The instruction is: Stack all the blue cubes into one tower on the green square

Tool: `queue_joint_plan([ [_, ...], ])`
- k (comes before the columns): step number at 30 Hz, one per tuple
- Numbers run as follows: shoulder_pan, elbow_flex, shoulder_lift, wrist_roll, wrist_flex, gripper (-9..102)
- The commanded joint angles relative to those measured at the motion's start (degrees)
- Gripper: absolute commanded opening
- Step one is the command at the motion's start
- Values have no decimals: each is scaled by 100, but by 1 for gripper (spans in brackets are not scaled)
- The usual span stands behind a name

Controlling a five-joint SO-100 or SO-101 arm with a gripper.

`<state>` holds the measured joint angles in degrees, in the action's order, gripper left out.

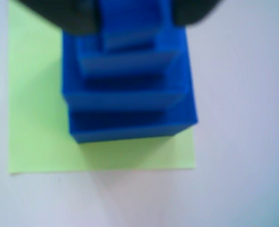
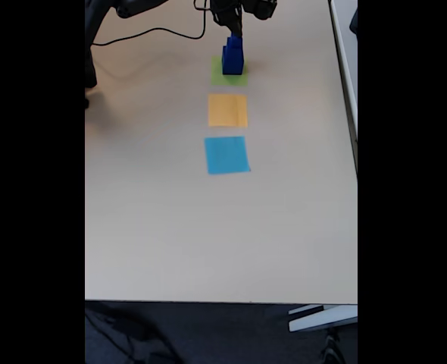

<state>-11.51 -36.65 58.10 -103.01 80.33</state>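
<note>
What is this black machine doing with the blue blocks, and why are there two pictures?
It is a small robot arm on a pale table. One picture comes from a camera on its wrist, looking down; the other from a camera standing still, farther away. Three flat paper squares lie in a row: a light green square, an orange square and a light-blue square. On the green one stands a stepped tower of four dark blue cubes. The black fingers sit on either side of the top cube; whether they grip it, I cannot tell.
</note>
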Motion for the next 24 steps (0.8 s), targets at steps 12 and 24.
queue_joint_plan([
  [12, -44, 272, 53, -79, 0, 5],
  [24, -53, 281, 53, -88, 79, 5],
])
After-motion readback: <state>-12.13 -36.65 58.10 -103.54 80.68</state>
